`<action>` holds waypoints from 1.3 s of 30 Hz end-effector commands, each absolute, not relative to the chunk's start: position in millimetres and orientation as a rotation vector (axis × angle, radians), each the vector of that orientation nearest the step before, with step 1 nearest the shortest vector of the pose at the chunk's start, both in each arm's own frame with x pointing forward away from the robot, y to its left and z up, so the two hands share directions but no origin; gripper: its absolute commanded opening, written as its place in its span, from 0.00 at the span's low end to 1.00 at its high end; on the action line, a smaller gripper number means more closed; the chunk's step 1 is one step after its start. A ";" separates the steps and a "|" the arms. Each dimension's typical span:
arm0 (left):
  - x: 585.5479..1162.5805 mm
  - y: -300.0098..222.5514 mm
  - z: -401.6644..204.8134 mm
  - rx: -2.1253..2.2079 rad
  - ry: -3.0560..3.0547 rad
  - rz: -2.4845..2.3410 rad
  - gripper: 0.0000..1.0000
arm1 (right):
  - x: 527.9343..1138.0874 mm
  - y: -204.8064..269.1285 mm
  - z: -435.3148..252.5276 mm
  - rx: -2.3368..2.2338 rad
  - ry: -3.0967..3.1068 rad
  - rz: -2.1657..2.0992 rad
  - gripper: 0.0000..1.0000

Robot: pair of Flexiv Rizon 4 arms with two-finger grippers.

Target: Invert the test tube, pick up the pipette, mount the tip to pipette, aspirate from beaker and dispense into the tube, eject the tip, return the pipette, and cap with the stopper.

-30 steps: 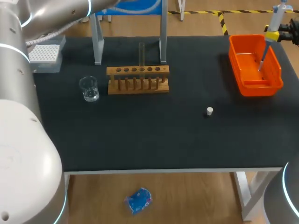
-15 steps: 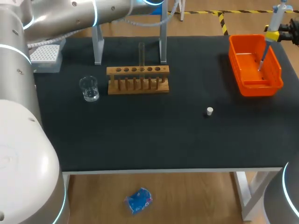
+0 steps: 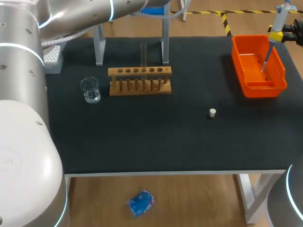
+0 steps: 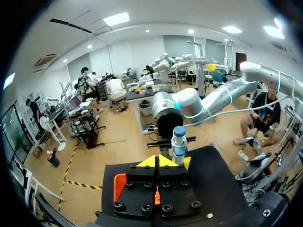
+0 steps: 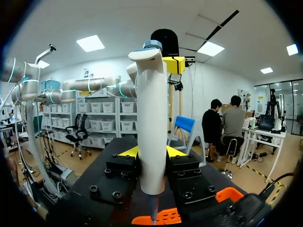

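A clear test tube stands upright in the wooden rack. Left of the rack is a glass beaker. The tip box at the back left is partly hidden by my left arm. A white stopper lies alone on the mat. My right gripper is shut on the white pipette, held upright with its tip down inside the orange bin. My left gripper is shut with nothing in it, high behind the table and facing the pipette.
A metal stand with two grey posts rises behind the rack. The black mat runs to the table's front edge, and the orange bin sits at its right back corner.
My left arm has swung to the right along the back of the table and now covers more of the tip box. The right arm and pipette have kept still.
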State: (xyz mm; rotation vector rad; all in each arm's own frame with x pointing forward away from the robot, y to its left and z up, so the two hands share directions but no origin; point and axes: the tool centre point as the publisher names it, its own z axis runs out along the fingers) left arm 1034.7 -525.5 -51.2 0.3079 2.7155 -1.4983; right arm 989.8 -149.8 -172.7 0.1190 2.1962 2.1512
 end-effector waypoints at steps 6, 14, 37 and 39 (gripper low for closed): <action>1036.9 -526.7 -49.8 0.313 2.725 -1.492 0.00 | 988.9 -149.6 -172.1 0.121 2.198 2.148 0.00; 1036.6 -527.7 -51.3 0.313 2.720 -1.501 0.00 | 988.9 -149.6 -172.1 0.121 2.198 2.148 0.00; 1012.7 -540.0 -70.0 0.330 2.544 -1.757 0.00 | 988.9 -149.6 -172.1 0.121 2.198 2.148 0.00; 1012.2 -540.4 -72.9 0.329 2.531 -1.778 0.00 | 988.9 -149.6 -172.1 0.121 2.198 2.148 0.00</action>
